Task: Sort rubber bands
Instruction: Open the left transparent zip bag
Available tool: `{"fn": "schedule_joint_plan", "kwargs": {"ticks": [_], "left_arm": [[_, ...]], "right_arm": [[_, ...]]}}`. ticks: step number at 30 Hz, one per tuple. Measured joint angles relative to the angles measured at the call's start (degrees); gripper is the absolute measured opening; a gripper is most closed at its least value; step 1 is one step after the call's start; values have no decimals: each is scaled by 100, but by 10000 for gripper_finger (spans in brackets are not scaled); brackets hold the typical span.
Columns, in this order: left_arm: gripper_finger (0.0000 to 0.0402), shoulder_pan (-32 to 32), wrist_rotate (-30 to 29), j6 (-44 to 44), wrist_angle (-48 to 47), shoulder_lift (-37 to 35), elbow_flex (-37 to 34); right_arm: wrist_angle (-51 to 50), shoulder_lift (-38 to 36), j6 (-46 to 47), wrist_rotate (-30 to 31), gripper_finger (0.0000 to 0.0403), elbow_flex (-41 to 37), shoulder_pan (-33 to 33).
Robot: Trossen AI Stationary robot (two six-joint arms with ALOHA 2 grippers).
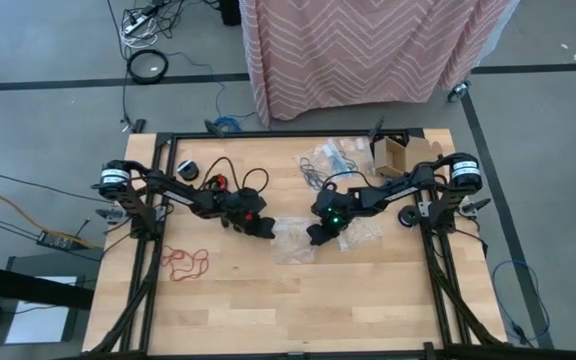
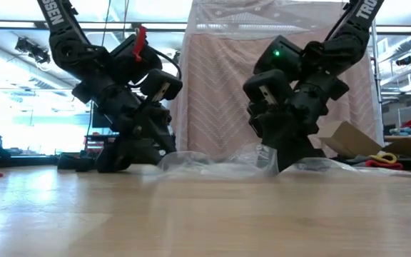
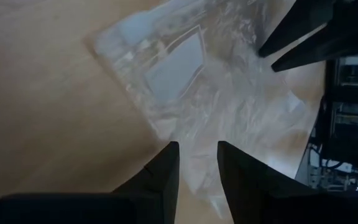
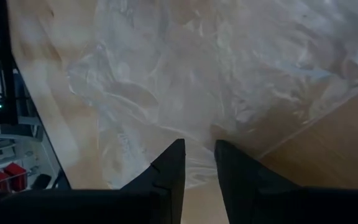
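both claws down at mid-counter on the clear plastic bag (image 1: 296, 240). left claw (image 3: 197, 163): fingers slightly apart, tips at the bag's edge, film shows in the gap; can't tell if it's pinched. right claw (image 4: 199, 158): narrow gap, tips on the crinkled film from the other side; can't tell if it has hold either. red rubber bands (image 1: 185, 262) lie loose on the wooden counter (image 1: 288, 310) on the left arm's side, well apart from both claws. more dark bands (image 1: 318, 165) sit near the far edge beside a cardboard box (image 1: 393, 155).
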Motion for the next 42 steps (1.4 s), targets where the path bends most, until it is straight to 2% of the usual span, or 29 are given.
{"fn": "schedule_joint_plan", "kwargs": {"ticks": [6, 11, 16, 20, 24, 30, 35, 42], "left_arm": [[118, 50, 99, -67, -77, 0, -8], [118, 177, 329, -80, -148, 2, 5], [118, 348, 717, -36, -195, 2, 3], [118, 433, 1016, 53, -182, 4, 1], [117, 515, 1032, 41, -171, 4, 1], [117, 690, 935, 31, -167, 4, -1], [117, 732, 1009, 589, -168, 4, -14], [117, 730, 971, 847, -162, 4, -14]], "right_arm": [[98, 2, 123, -51, 83, -2, 8], [691, 4, 313, -254, 84, -2, 16], [-169, 51, 261, -199, 78, 17, -146], [174, -58, -163, -194, 79, -11, -68], [404, -227, -42, 404, 80, -1, -83], [686, -268, -117, 168, 98, -2, -482], [837, -275, -1425, -38, 113, 97, -620], [-106, -282, -4785, 299, 135, 508, -612]]}}
